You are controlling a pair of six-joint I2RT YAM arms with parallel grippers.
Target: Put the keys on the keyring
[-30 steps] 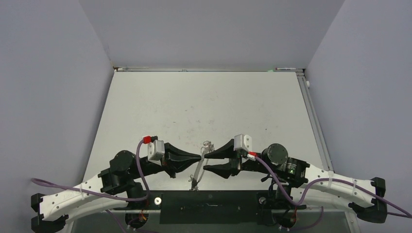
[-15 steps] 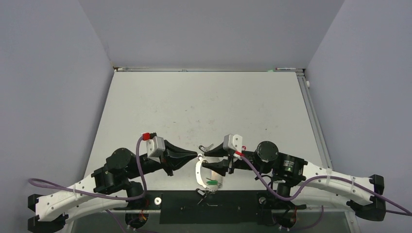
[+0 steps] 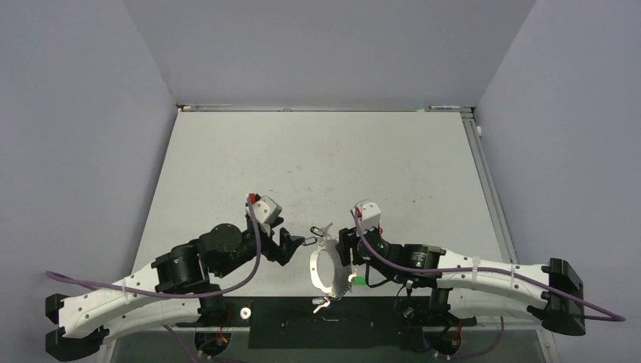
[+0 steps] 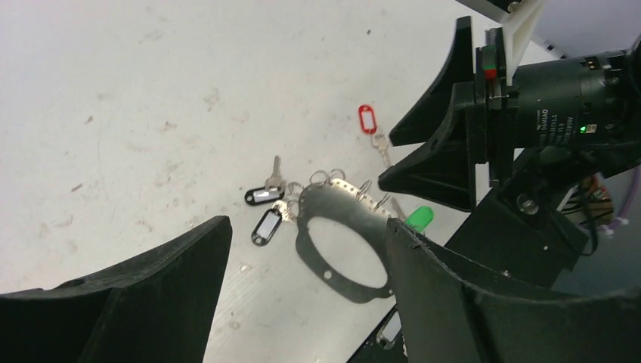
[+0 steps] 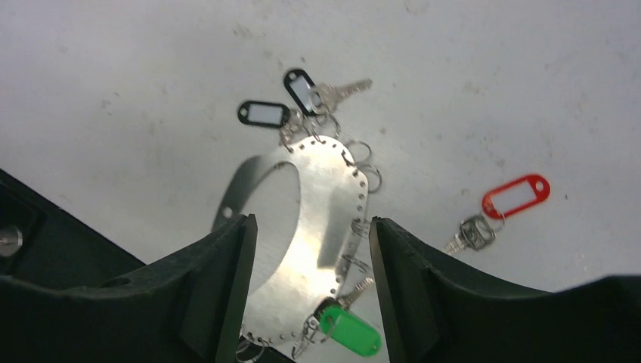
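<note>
One keyring point(image 5: 332, 219), a flat silvery crescent plate with holes pierced along its edge, is laid on the grey surface point(image 5: 113, 76) between the two arms. Five tagged keys are counted. Two black-tagged keys point(image 5: 261, 113) are seen at its far rim and one green-tagged key point(image 5: 349, 333) and another tagged key at its near rim. One red-tagged key point(image 5: 516, 195) is set apart beside it. The left fingers point(image 4: 136, 310) and the right fingers point(image 5: 189, 302) are spread, with nothing pinched.
</note>
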